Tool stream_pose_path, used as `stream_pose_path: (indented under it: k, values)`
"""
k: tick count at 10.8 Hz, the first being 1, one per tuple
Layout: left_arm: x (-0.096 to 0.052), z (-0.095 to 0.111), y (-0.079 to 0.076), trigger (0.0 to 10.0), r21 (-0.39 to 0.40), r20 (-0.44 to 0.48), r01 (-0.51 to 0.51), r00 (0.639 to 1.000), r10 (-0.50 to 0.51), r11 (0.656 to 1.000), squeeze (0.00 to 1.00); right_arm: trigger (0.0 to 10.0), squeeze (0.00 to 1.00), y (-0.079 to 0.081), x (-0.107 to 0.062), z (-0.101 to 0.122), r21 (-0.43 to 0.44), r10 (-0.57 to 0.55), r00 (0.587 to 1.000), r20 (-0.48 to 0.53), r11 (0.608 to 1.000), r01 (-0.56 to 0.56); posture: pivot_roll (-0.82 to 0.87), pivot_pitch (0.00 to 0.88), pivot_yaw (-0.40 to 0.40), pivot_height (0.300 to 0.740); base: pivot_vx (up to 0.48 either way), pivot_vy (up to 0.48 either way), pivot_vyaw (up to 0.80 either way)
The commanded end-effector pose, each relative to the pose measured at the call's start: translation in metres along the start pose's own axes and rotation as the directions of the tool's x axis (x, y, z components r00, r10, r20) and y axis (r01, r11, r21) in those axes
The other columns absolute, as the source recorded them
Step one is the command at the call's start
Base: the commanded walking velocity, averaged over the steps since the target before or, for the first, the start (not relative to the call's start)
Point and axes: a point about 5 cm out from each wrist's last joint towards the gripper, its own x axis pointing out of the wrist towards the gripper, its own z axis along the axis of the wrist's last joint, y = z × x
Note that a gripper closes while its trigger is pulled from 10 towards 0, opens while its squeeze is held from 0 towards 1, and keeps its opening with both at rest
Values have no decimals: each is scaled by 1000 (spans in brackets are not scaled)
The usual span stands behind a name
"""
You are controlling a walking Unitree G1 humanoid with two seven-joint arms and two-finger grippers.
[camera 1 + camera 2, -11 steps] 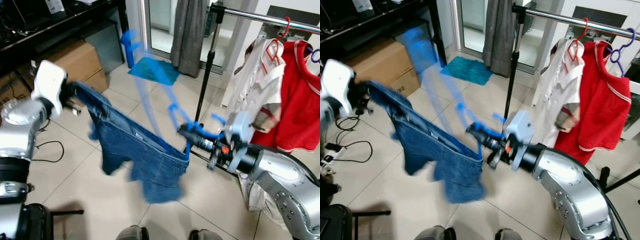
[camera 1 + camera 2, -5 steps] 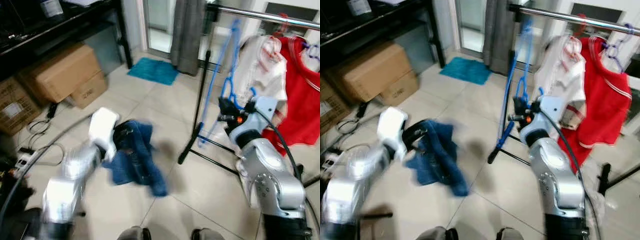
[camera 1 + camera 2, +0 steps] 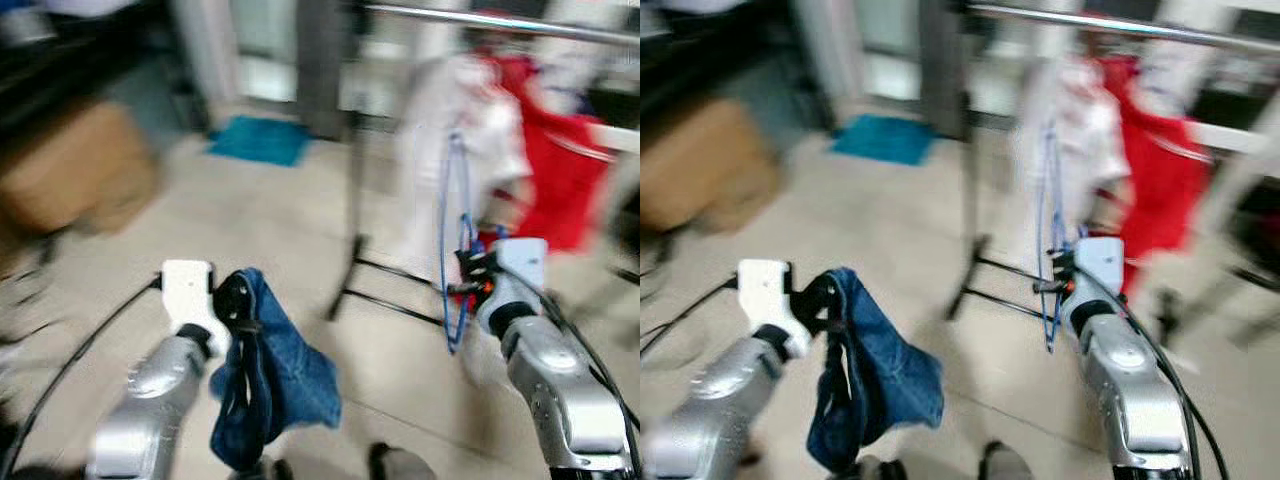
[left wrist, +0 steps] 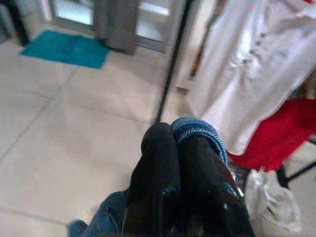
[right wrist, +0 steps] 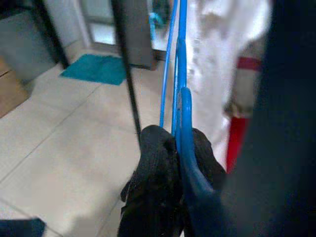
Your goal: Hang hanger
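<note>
Carry step: right gripper [image 5: 173, 143] clamps blue hanger [image 3: 455, 240], frame centre-right; left gripper [image 4: 180, 143] pinches jeans [image 3: 275, 375]. Next: carry both away from rail [image 3: 480, 18].

Cloth, plastic and metal around the clothes rail

The jeans [image 3: 270, 375] are blue denim cloth, matt and a little rough, with a thick rolled hem that shows in the left wrist view. The hanger [image 5: 180, 106] is thin blue plastic, smooth with a light shine. The left gripper [image 4: 182, 148] and the right gripper [image 5: 173, 148] have black fingers; the left ones look glossy, the right ones more matt, like rubber. Both arms are silver metal with a soft shine. The rail [image 3: 480, 20] is bright polished metal and its post [image 4: 170, 64] is black. The white shirt [image 4: 252, 64] and the red garment [image 3: 545, 150] are soft cloth. The floor [image 4: 59, 128] is smooth pale tile, the mat [image 4: 64, 48] is fluffy teal cloth.
</note>
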Motion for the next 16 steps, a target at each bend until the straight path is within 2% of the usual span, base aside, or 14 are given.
stream_pose_path:
  k: [1, 2, 3, 4, 5, 7, 9, 10, 12, 13, 14, 16]
  values:
    - [-3, 10, 4, 10000, 72, 59, -61, 997, 57, 996, 0, 10000, 0, 0, -2, -1, 39, -12, 1000, -11, 999, 12, -74, 89, 54, 740, 0, 0, -781]
    - [-2, 14, 5, 10000, 123, 104, -101, 991, 88, 987, 0, 10000, 0, 6, -2, -4, 71, 2, 1000, -22, 997, -1, -57, 86, 39, 740, 0, 0, -781]
    - [-6, 14, -5, 10000, 148, 78, 16, 997, -28, 989, 0, 10000, 0, 15, 6, -4, 70, 28, 999, -33, 997, -25, -29, 88, 21, 740, 0, 0, -781]
    - [-9, 13, -6, 10000, 167, 62, 24, 997, -35, 986, 0, 10000, 0, 17, 9, -5, 75, 31, 998, -46, 997, -27, -22, 91, 16, 740, 0, 0, -781]
    - [-10, 10, -6, 10000, 179, 64, 10, 998, -22, 984, 0, 10000, 0, 14, 8, -6, 90, 28, 997, -67, 996, -22, -30, 93, 11, 740, 0, 0, -800]
    - [-2, 8, -9, 10000, 189, 61, 29, 997, -41, 982, 0, 10000, 0, 13, -1, -5, 79, 37, 996, -83, 996, -31, -99, 117, 39, 740, 0, 0, -800]
    - [2, 7, -17, 10000, 198, 49, 69, 996, -81, 978, 0, 10000, 0, 1, -8, -7, 60, -18, 997, -79, 998, 23, -99, 109, 48, 740, 0, 0, -800]
    - [3, 6, -19, 10000, 203, 49, 75, 995, -87, 976, 0, 10000, 0, -5, -7, -8, -18, -47, 996, -76, 999, 45, -92, 101, 47, 740, 0, 0, -800]
    - [6, 15, -17, 10000, 191, 133, 11, 990, -37, 981, 0, 10000, 0, -5, -4, -2, 4, -23, 998, -64, 1000, 23, -76, 106, 38, 740, 0, 0, -800]
    - [6, 17, -14, 10000, 150, 167, -36, 986, 10, 988, 0, 10000, 0, -2, -2, 1, 52, -11, 999, -45, 999, 13, -75, 105, 41, 740, 0, 0, -800]
    - [6, 17, -11, 10000, 143, 184, -62, 982, 35, 988, 0, 10000, 0, -1, -1, 4, 90, -30, 999, -16, 995, 31, -79, 98, 49, 740, 0, 0, -788]
    - [9, 22, -6, 10000, 188, 194, -98, 979, 60, 977, 0, 10000, 0, 4, -2, 4, 85, -6, 1000, -15, 996, 7, -77, 97, 56, 740, 0, 0, -781]
